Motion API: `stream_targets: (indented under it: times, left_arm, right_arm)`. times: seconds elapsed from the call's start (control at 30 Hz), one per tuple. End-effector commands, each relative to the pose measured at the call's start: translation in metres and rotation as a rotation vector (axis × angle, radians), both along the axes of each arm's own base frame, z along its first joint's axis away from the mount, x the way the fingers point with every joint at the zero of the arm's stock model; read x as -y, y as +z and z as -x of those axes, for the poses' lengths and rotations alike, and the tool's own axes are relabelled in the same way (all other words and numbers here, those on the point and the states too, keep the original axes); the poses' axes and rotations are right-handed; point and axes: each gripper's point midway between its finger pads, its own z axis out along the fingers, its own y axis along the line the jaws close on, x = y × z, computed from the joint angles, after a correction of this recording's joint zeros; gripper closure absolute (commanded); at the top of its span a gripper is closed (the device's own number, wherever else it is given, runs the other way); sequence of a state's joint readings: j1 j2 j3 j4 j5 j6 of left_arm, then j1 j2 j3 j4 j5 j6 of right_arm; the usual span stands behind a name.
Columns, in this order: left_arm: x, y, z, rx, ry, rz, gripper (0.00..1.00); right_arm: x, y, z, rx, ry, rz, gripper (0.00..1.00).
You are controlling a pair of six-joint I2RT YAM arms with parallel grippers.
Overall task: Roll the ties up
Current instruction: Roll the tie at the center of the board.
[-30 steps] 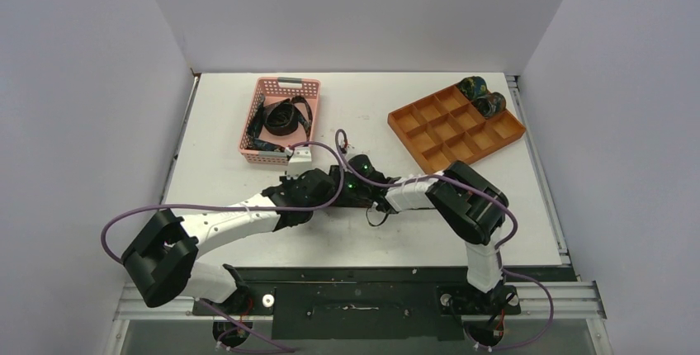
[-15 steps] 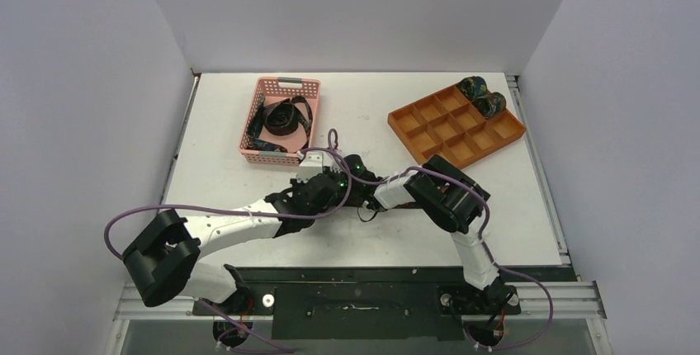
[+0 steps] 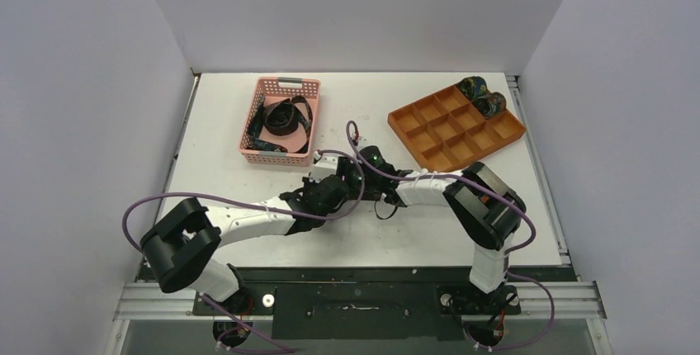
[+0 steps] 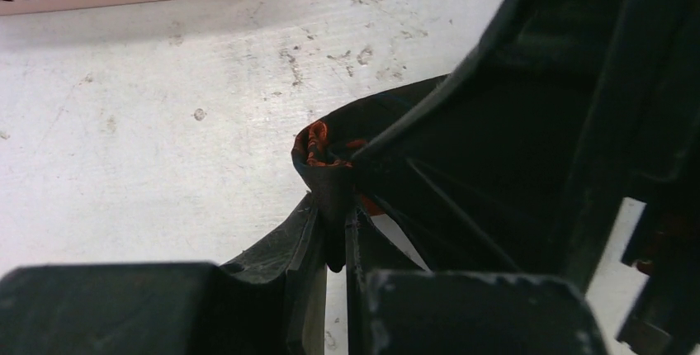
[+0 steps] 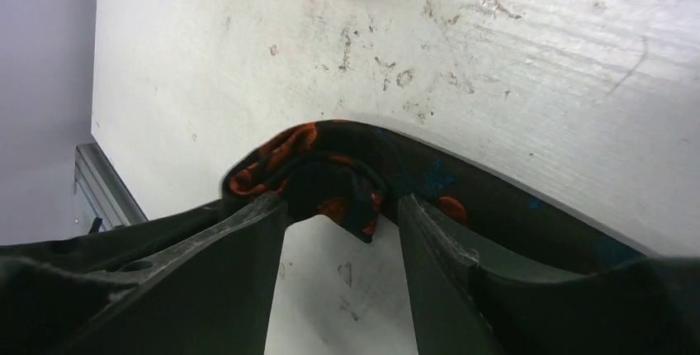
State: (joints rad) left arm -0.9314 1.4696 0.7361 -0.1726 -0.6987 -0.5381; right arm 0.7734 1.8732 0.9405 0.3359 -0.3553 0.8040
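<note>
Top view first: the left gripper (image 3: 332, 185) and right gripper (image 3: 367, 175) are brought tip to tip mid-surface (image 3: 223, 165), and whatever's between them is hidden by the wrists. Loose ties (image 3: 281, 118) are piled in the pink basket (image 3: 286, 83), and two rolled ties (image 3: 482, 95) are parked in the far corner of the orange tray (image 3: 429, 157). So a chunk of the job looks done, with more to go.

Left wrist view: the jaws are pretty much closed, with a fold of the tie (image 4: 323, 157) pinched between them. Its curled end, orange pattern showing, is held at the tips.

Right wrist view: the jaws are spread, with that same curl sitting between the fingers (image 5: 248, 235). Whether it's actually being squeezed can't be told.

The step looks like the very start of the roll, with only the first turn formed. Next, the curl probably needs to be turned along the strip while tension is kept, or it'll spring open.
</note>
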Motion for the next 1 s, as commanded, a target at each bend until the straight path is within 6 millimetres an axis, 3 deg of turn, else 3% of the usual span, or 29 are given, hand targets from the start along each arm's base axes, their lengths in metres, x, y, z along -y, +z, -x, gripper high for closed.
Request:
stream_targets:
  times: [0.0,0.07,0.17,0.23,0.5,0.83,0.97]
  left_arm:
    - [0.027,0.02,-0.008,0.056,-0.049,-0.002,1.0]
    - [0.028,0.022,-0.009,0.065,-0.042,-0.023,1.0]
    - [0.024,0.024,-0.008,0.072,-0.01,-0.019,1.0]
    - [0.019,0.026,-0.007,0.081,0.019,-0.004,1.0]
    - [0.011,0.02,-0.001,0.09,0.075,0.063,1.0]
    - [0.001,0.018,0.004,0.101,0.146,0.131,1.0]
    - [-0.002,0.017,0.006,0.102,0.179,0.203,1.0]
  right_arm:
    - [0.02,0.038,-0.017,0.129,-0.109,0.033,0.48]
    - [0.027,0.044,-0.019,0.163,-0.133,0.027,0.55]
    - [0.02,0.037,-0.016,0.134,-0.092,0.009,0.67]
    - [0.015,0.034,-0.014,0.116,-0.074,-0.007,0.7]
    - [0.018,0.013,-0.006,0.074,-0.058,0.034,0.62]
    - [0.007,-0.016,0.006,0.0,-0.003,0.071,0.63]
    - [0.004,-0.016,0.006,-0.007,-0.001,0.055,0.69]
